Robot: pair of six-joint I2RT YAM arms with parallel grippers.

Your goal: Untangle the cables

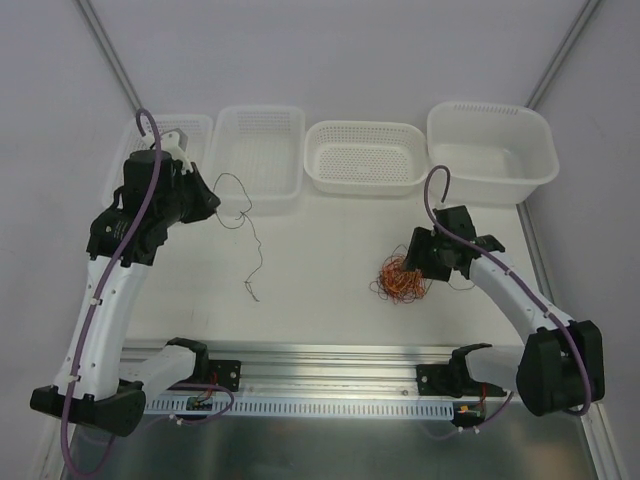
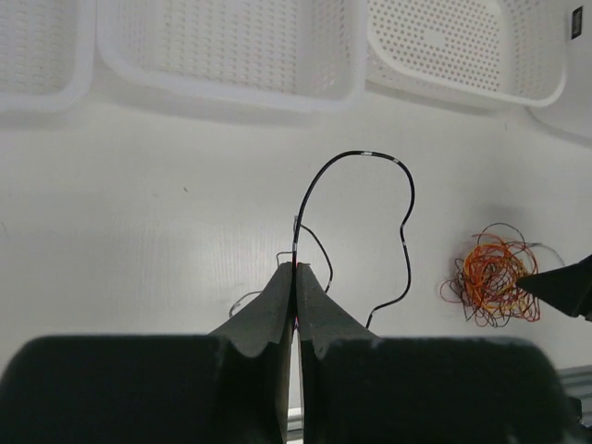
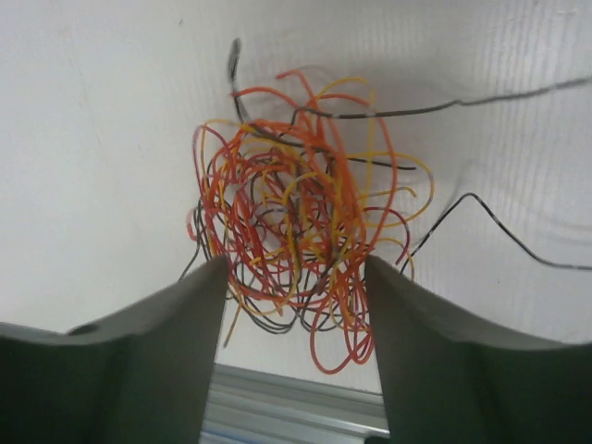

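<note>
Right wrist view: right gripper, matte grey jaws parted, straddles a wiry orange, yellow and red cable tangle on the white table; left wrist view: left gripper clenches a thin dark cable looping toward perforated baskets

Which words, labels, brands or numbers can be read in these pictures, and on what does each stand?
No text can be read anywhere.
left arm: faint pale marks on its black housing, too small to read.
baskets, cables: no writing shows.
</note>
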